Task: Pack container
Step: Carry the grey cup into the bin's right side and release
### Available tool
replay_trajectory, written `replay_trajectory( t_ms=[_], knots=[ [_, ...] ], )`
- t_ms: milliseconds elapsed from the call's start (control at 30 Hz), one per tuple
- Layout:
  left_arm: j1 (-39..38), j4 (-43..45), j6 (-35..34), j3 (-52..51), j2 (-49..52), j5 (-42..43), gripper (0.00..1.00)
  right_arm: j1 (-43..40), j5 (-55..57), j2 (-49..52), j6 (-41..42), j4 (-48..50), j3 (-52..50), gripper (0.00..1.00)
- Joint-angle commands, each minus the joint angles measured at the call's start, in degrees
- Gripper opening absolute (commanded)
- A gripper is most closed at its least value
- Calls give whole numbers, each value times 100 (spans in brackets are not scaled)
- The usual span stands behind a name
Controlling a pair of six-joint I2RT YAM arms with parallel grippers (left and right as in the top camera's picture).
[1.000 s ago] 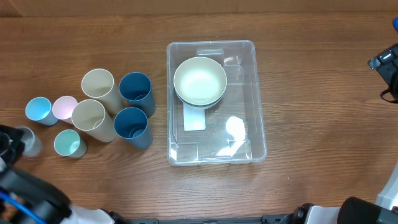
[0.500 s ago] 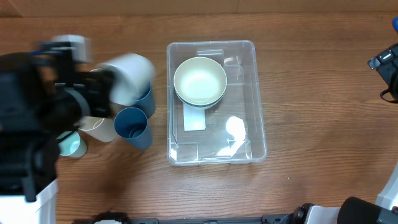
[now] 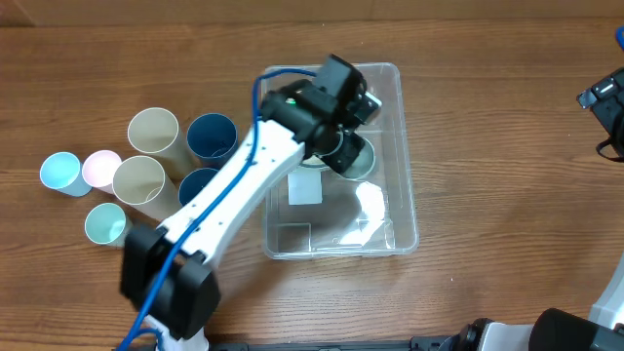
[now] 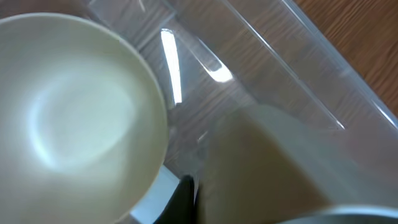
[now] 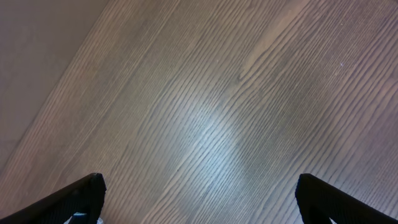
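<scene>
The container (image 3: pixel 408 200) sat right of table centre, with the cream bowl (image 4: pixel 74 112) in its twelve o'clock end. My left gripper (image 3: pixel 343 144) hung over it, clamped on a grey cup (image 3: pixel 359 160) at the bowl's four o'clock. The right gripper (image 5: pixel 199 186) stood wide, empty. A second earlier that arm and cup were at the table's eight o'clock edge; the bowl had not moved.

The clear container's (image 3: pixel 336 232) label (image 3: pixel 305 190) is white, the bowl (image 4: pixel 74 106) cream, the cup (image 4: pixel 273 165) grey, the table (image 3: pixel 487 283) wood-grained brown.
</scene>
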Motion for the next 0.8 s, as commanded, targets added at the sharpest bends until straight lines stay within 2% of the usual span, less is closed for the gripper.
replay_trajectory(
  t_ms=[0,233,367,567,767],
  knots=[
    [-247,304,160,35,439,-92,6,11,-2,-4,9,22,0,100],
    [-476,586,146,35,1141,-636,9,11,-2,-4,9,22,0,100],
    [-479,715,83,35,1189,-780,17,11,-2,-4,9,22,0,100],
    [-479,678,-87,94,1187,-874,18,11,-2,-4,9,22,0,100],
    [-479,0,-367,1023,1187,-981,22,11,0,-4,9,22,0,100]
  ],
)
